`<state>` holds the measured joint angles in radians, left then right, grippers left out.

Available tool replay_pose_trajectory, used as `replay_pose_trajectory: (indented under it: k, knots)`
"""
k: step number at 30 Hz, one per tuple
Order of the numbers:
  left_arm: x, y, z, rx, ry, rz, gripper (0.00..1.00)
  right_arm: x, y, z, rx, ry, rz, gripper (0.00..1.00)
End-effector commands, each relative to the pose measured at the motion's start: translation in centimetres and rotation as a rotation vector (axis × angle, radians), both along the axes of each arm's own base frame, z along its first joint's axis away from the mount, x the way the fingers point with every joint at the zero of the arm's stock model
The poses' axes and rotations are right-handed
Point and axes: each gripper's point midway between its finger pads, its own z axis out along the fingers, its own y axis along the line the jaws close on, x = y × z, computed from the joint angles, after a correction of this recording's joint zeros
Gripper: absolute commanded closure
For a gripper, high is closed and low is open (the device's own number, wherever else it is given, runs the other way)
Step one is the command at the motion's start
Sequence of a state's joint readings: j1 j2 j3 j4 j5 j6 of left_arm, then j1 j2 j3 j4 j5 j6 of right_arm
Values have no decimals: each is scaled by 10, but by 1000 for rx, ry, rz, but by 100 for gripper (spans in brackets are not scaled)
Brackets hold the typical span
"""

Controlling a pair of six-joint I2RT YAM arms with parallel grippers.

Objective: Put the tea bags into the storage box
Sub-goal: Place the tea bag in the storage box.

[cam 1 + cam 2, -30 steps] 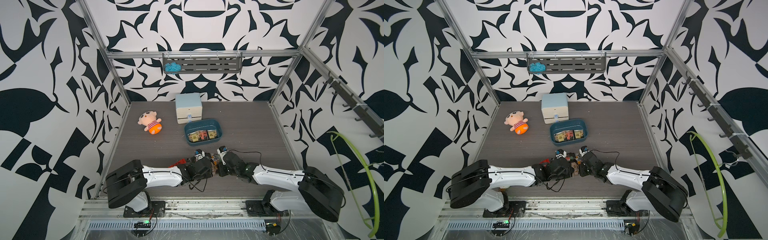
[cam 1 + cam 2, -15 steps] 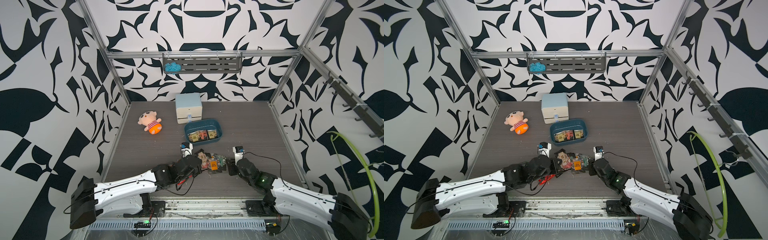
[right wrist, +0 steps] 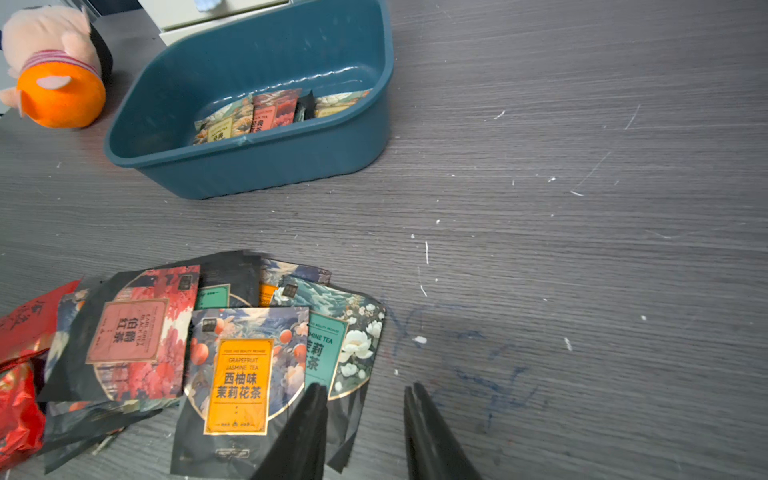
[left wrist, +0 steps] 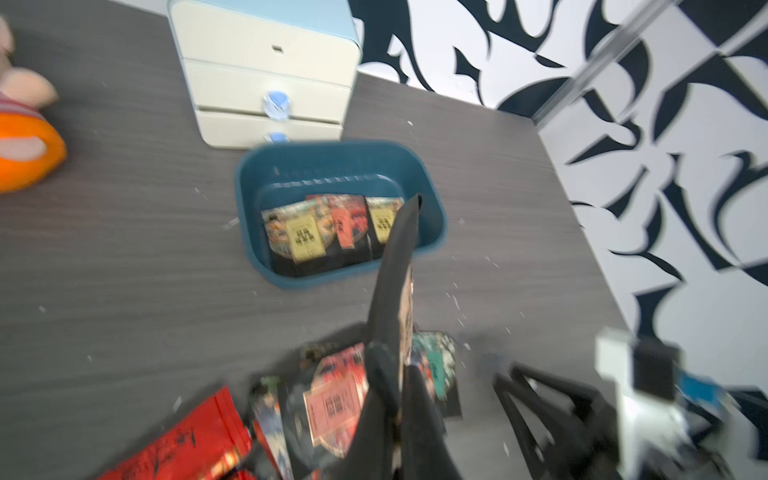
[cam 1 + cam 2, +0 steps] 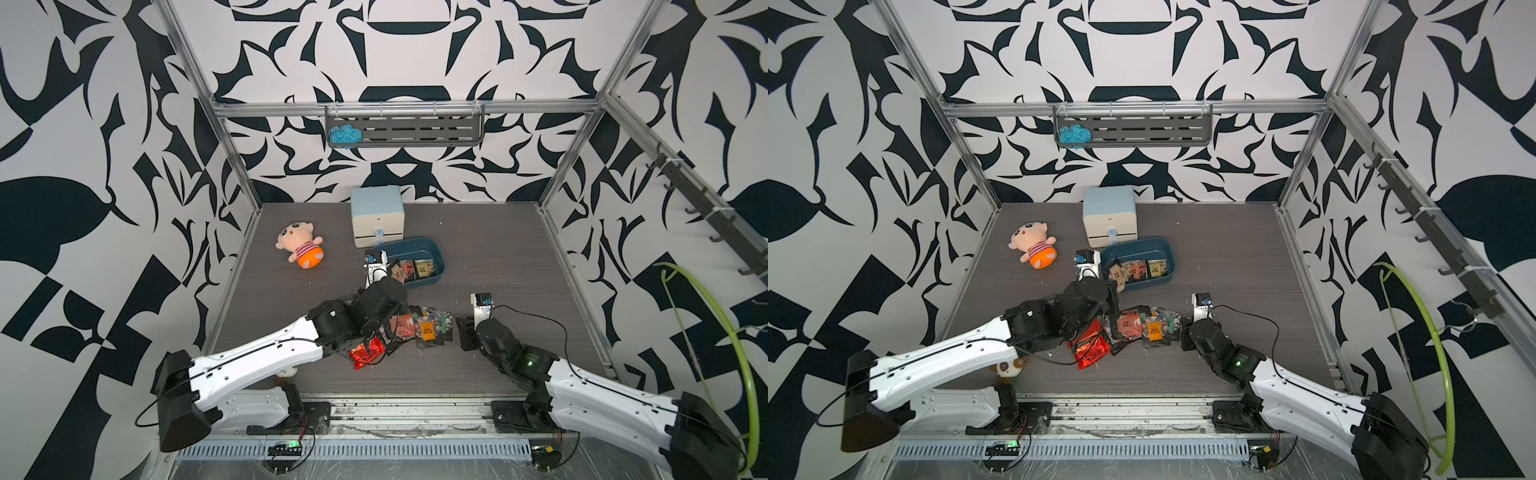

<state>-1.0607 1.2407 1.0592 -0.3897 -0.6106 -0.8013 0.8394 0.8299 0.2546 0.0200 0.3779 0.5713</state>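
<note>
Left fingers [image 4: 419, 419] pinched tight on dark tea bag [image 4: 395, 270], seemingly edge-on in blurred wrist view, above near rim of storage box [image 5: 422, 283]. Right gripper [image 3: 363, 399] part open, empty, beside loose tea bags [image 3: 241, 365]. Box teal, few sachets [image 5: 409, 270] inside. Half second ago, left fingers were low at loose tea bags; now raised toward box.

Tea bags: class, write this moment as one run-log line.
left gripper: shut on tea bag, by storage box | right gripper: open, empty, beside pile

Black-and-white leaf-patterned walls [image 5: 395, 41]; aluminium frame [image 5: 232, 137]; scuffed grey wood-grain surface [image 5: 498, 249]; perforated grey shelf [image 5: 415, 131] on back rail; hook rail [image 5: 706, 208] along right wall.
</note>
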Motion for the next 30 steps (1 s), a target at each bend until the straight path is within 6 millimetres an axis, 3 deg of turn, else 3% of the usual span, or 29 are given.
replay_pose_trajectory:
  k: [1, 7, 13, 25, 30]
  knots:
    - [30, -5, -15, 72, 41, -13, 100, 3, -1, 11, 0, -35, -10, 65]
    - [81, -18, -42, 52, 160, 3, 100, 3, -2, 10, -1, -37, -11, 64]
    - [115, -24, -74, 53, 301, 32, 100, 4, 1, 8, -8, -25, -5, 64]
    - [136, -31, -121, 65, 395, 59, 100, 6, 8, -1, -39, 14, 12, 64]
    - [138, -14, -127, 101, 390, 102, 86, 7, 9, -3, -43, 21, 16, 64]
